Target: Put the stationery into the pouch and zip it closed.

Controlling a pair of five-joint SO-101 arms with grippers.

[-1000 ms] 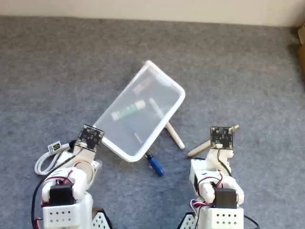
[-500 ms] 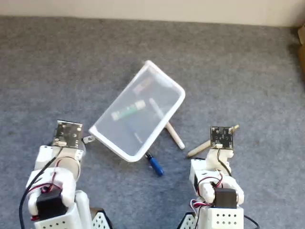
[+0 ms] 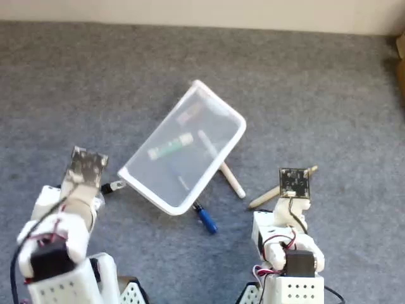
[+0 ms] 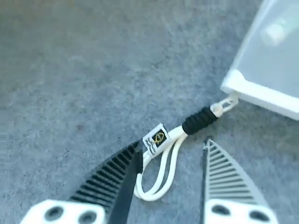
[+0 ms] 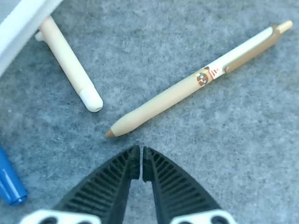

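Note:
The translucent white pouch (image 3: 183,145) lies slanted mid-table with several stationery items inside, among them a green-labelled one (image 3: 169,147). Its zipper pull (image 4: 224,105) sticks out at the near left corner, with a black-and-white cord loop (image 4: 161,172) tied to it. My left gripper (image 4: 173,143) is open over that loop, just short of the pouch corner (image 4: 261,88). Outside the pouch lie a cream pen (image 5: 70,65), a tan pen (image 5: 196,86) and a blue pen (image 3: 205,218). My right gripper (image 5: 141,150) is shut and holds nothing, its tips just short of the tan pen's tip.
Grey carpet (image 3: 316,95) covers the table. The left arm (image 3: 63,215) stands at the lower left and the right arm (image 3: 288,244) at the lower right, over part of the tan pen (image 3: 262,197). A brown object (image 3: 401,57) shows at the right edge.
The left arm has swung left and drawn back from the pouch's corner, so its wrist now covers the cord loop in the high view. The right arm and pens have stayed put.

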